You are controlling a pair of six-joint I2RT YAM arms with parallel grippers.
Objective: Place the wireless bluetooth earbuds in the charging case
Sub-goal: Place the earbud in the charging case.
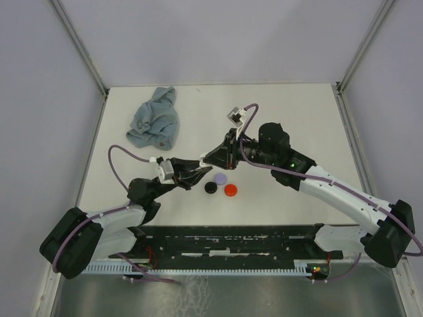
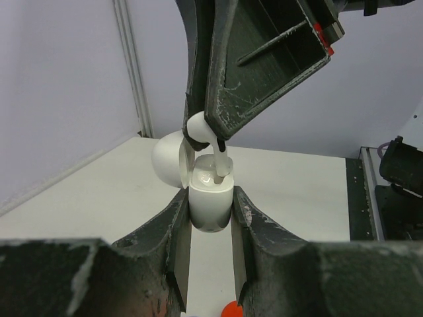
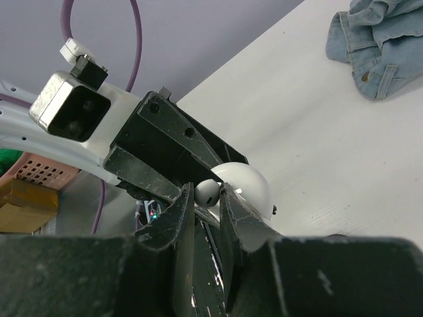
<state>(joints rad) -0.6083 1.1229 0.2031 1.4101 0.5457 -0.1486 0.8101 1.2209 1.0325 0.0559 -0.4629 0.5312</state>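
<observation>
My left gripper is shut on the white charging case and holds it upright above the table, with its round lid hinged open to the left. From above, my right gripper is shut on a white earbud, whose stem dips into the case's open top. The right wrist view shows the earbud pinched at the tips of my right gripper, in front of the lid. From the top view the two grippers meet tip to tip at mid-table.
Three round discs lie just right of the left gripper: lavender, black and red. A crumpled blue cloth sits at the back left. Grey walls enclose the table.
</observation>
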